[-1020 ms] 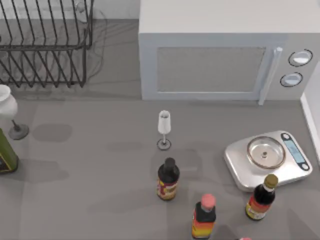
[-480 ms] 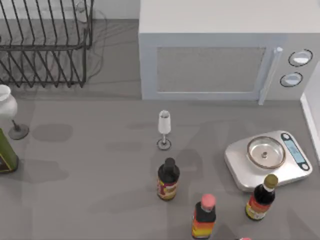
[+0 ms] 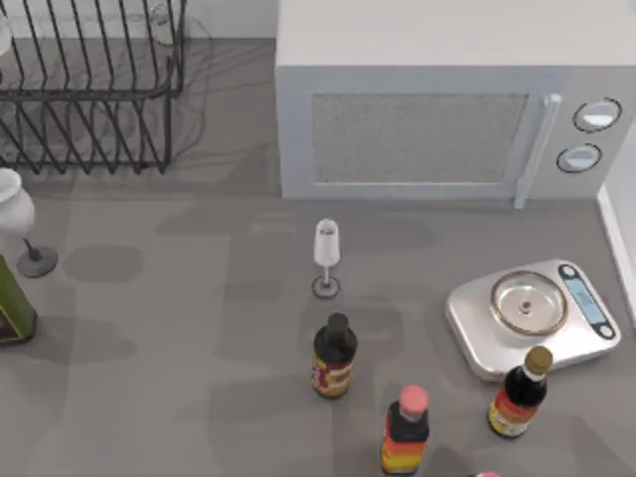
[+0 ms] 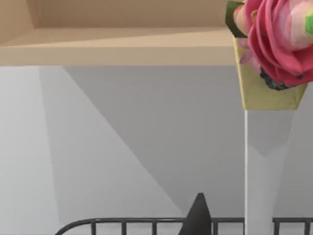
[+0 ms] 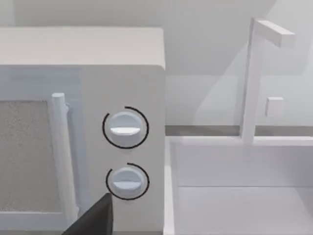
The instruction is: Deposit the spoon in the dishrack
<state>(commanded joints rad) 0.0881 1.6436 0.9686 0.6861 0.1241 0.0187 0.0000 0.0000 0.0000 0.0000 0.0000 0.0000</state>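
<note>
The dishrack (image 3: 89,94), a black wire rack of upright bars, stands at the table's back left. Its rim rail (image 4: 122,223) runs across the left wrist view, with one dark fingertip (image 4: 198,218) of my left gripper in front of it, facing the wall. A pale sliver (image 3: 3,35) shows at the top view's left edge over the rack; I cannot tell whether it is the spoon. A dark finger (image 5: 95,218) of my right gripper points at the microwave's knobs (image 5: 125,128).
A white microwave (image 3: 437,99) fills the back. A small clear stemmed glass (image 3: 326,256) stands mid-table, with three sauce bottles (image 3: 334,356) in front and a kitchen scale (image 3: 532,316) at the right. A white goblet (image 3: 15,214) and a green bottle (image 3: 10,303) stand at the left edge.
The arms' shadows on the table have shifted toward the back. A pale sliver has appeared at the left edge over the rack. Nothing on the table has moved.
</note>
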